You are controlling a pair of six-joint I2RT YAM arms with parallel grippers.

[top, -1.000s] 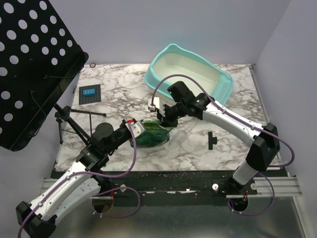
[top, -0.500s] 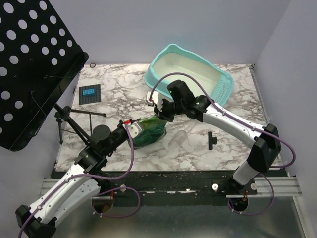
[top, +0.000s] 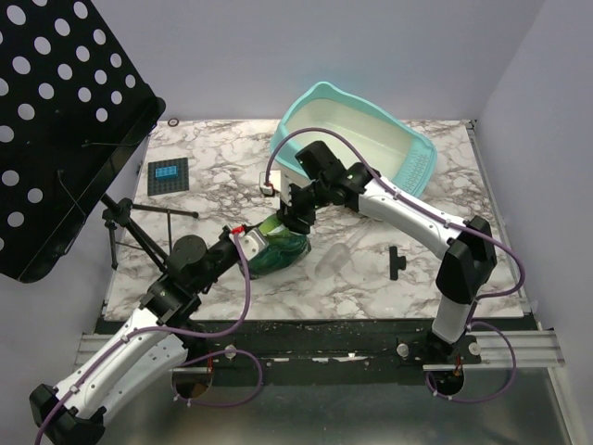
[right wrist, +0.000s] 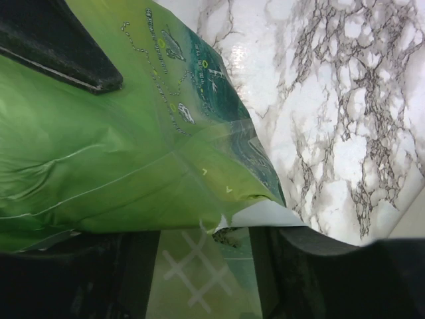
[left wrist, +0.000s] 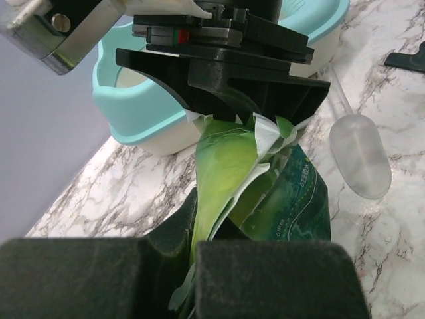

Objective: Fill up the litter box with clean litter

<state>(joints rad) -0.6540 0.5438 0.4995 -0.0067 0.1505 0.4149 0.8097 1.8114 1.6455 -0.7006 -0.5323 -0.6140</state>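
The left hand is pressed together on one end of the green bag, the film being pinched between its fingers. The right hand is spread, its jaws set astride the bag's other, ragged white edge without clamping it. The bag is thus carried by the left hand alone, over the tabletop; whether it rests there cannot be told. A clear scoop is seen lying just beside the bag. The litter box is stood at the far side of the tabletop, just behind the right hand, and its cream inside is seen bare. No litter is visible anywhere; it is presumed to be inside the bag. The step in hand is judged to be the opening of the bag, so filling is not yet begun. A firm hold on the torn edge is called for next, then a pull against the left hand's pinch, kept gentle lest granules be spilled.
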